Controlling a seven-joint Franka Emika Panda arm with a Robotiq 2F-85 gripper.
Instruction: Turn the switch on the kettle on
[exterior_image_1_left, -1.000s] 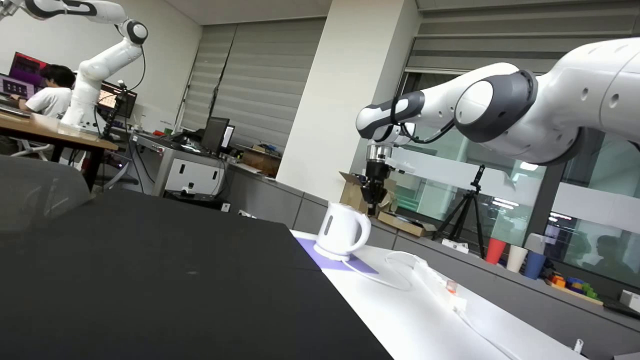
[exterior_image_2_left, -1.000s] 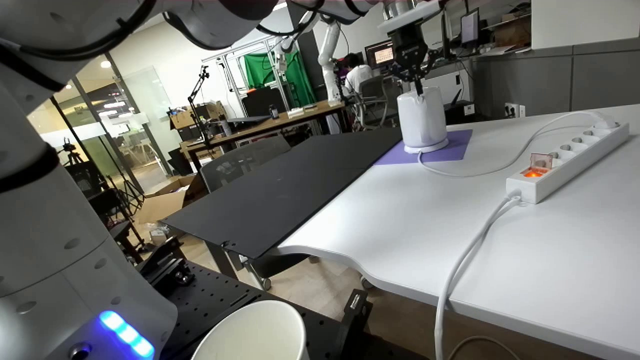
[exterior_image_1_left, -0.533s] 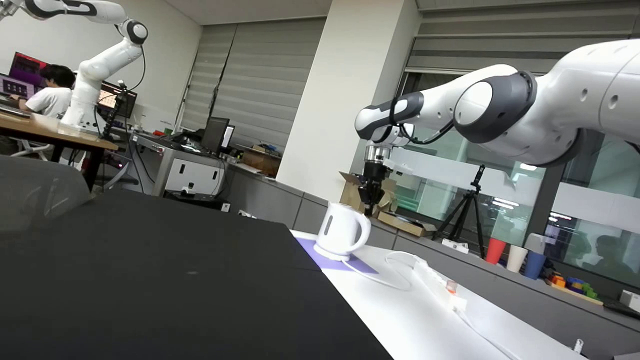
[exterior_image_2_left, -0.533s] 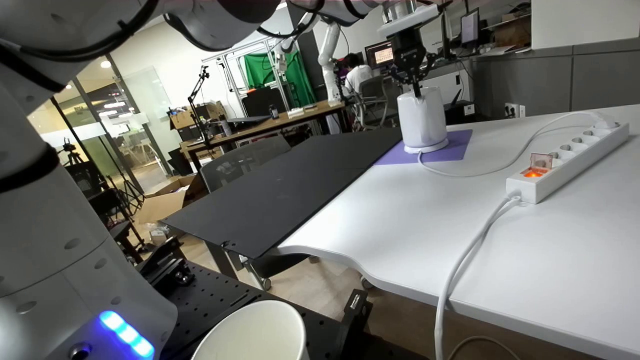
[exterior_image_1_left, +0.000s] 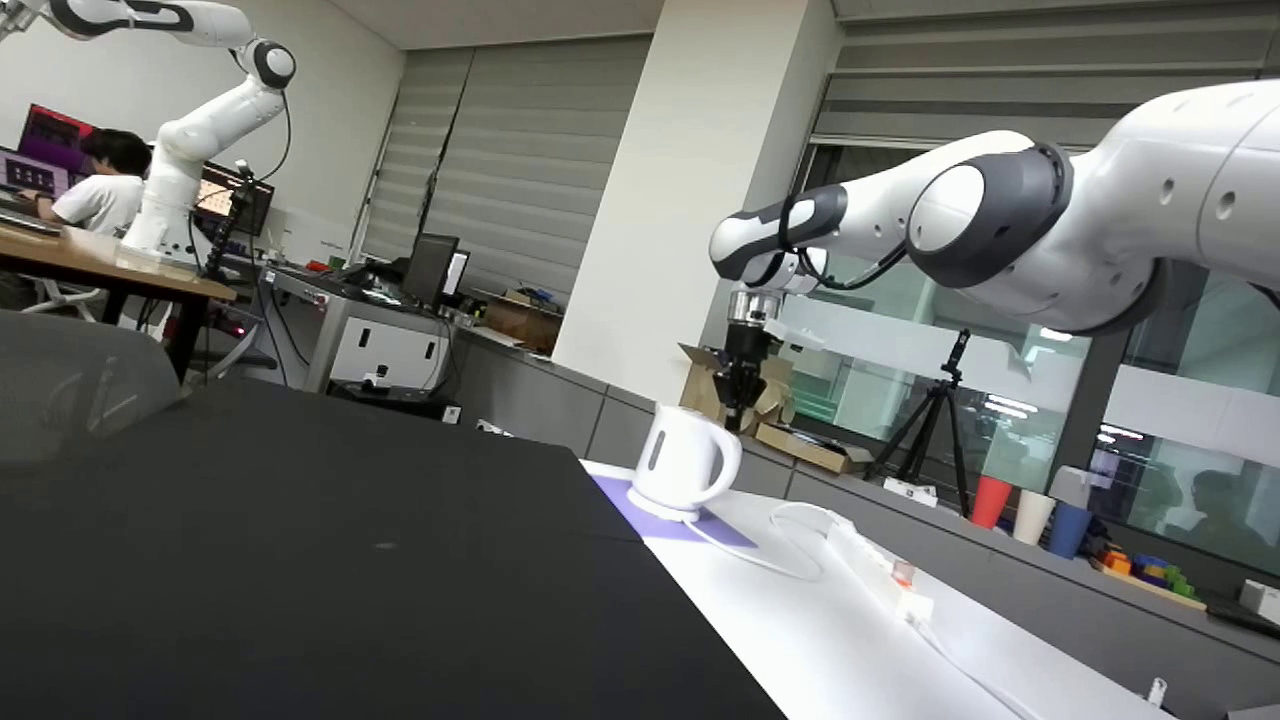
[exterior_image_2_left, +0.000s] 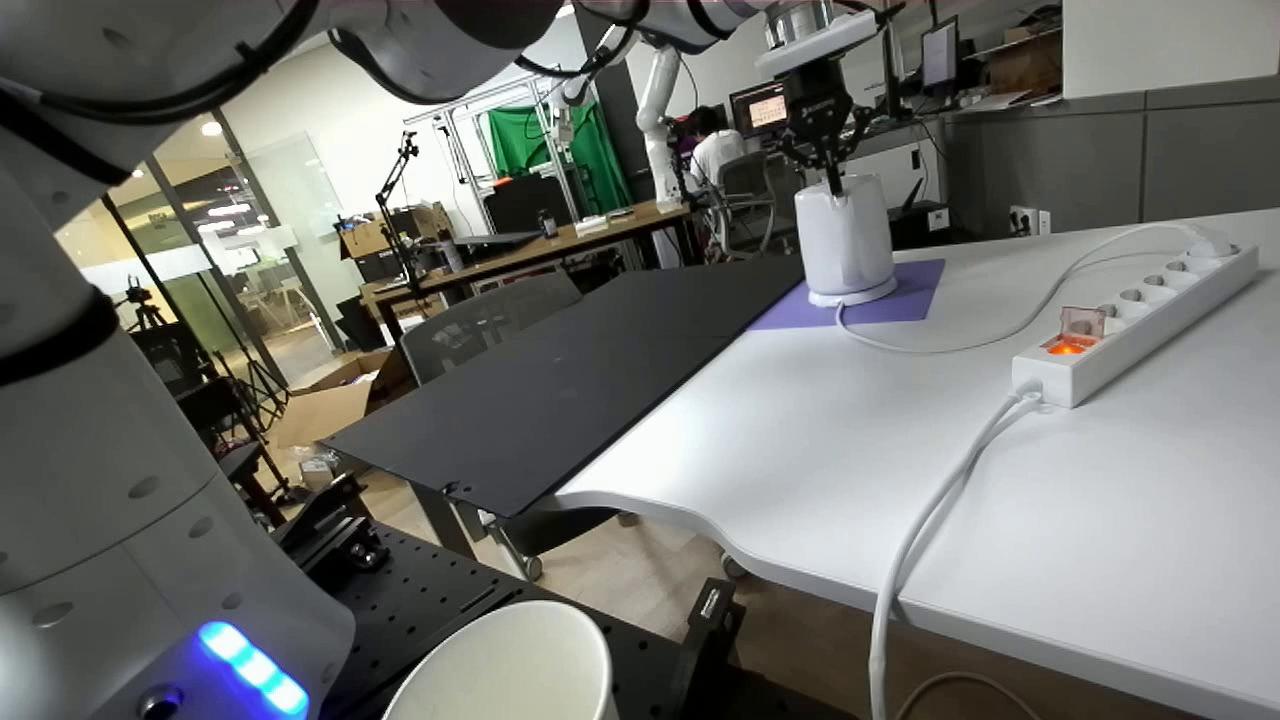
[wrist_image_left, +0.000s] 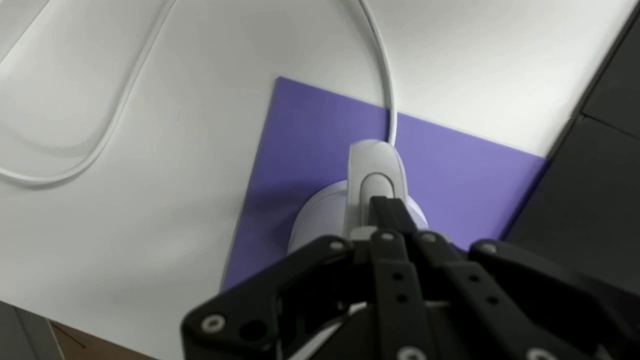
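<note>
Grey blinds (exterior_image_1_left: 530, 150) hang on 2 sides of a pale pillar (exterior_image_1_left: 680, 200).

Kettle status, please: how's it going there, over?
Gripper shut at top of handle, contact unclear. Kettle upright on purple mat, power state unclear. Cord seemingly not in the way.

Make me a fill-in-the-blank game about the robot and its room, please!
1. The kettle stands on a sheet coloured ____.
2. The light on the power strip glows in the colour ____.
3. The gripper is shut, not ____.
4. The cup between the red cup and the blue cup is coloured ____.

Missing words: purple; orange; open; white.
</note>
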